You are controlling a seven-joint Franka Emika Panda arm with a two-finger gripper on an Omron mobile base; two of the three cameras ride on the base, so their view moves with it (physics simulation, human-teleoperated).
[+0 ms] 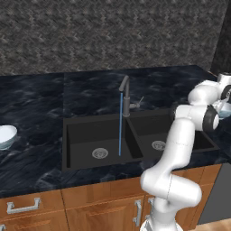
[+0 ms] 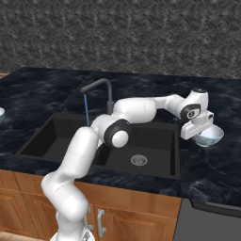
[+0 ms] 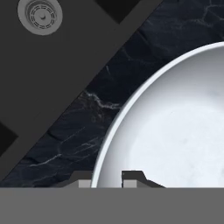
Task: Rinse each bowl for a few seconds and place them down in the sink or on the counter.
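One white bowl point(image 2: 210, 136) point(image 3: 175, 131) point(image 1: 224, 110) is at the counter point(image 2: 212, 174) just right of the sink point(image 2: 47, 136). My gripper point(image 2: 201, 130) point(image 3: 108, 179) is shut on its near rim, one fingertip inside the bowl and one outside. I cannot tell whether the bowl rests on the counter or hangs just above it. A second bowl point(image 1: 6, 136) stands on the counter point(image 1: 36, 94) far left of the sink point(image 1: 81, 135); a sliver of this bowl point(image 2: 1, 114) shows at the left edge of the right base view.
The gooseneck faucet point(image 1: 126, 97) point(image 2: 101, 89) points over the left basin, and a thin blue stream of water point(image 1: 120, 124) point(image 2: 86, 110) runs down from it. The right basin's drain point(image 3: 40, 16) point(image 2: 138, 160) lies beside the held bowl. The grey back wall stands behind.
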